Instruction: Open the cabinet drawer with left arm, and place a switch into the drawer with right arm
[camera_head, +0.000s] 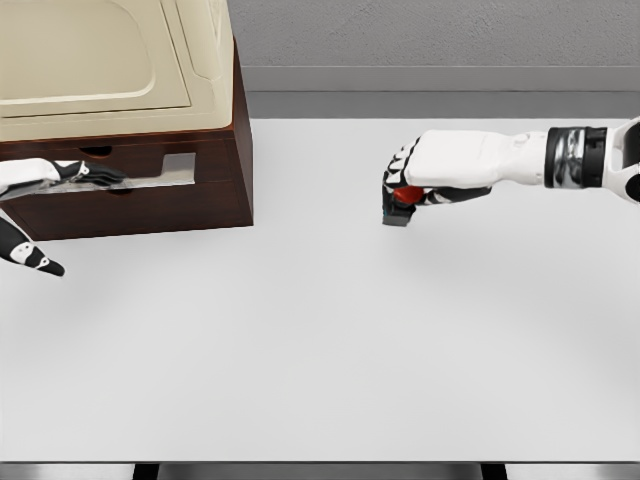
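The left hand (70, 175) reaches flat into the cabinet (150, 200) at the drawer (150, 178) front, hooked there for pulling; the drawer looks barely open. The right hand (405, 190) curls around the switch (400, 205) above the bench (320, 350), well apart, already lifted.

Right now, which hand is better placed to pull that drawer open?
Left. The left hand is already at the drawer front, while the right hand is far off, wrapped around the switch.
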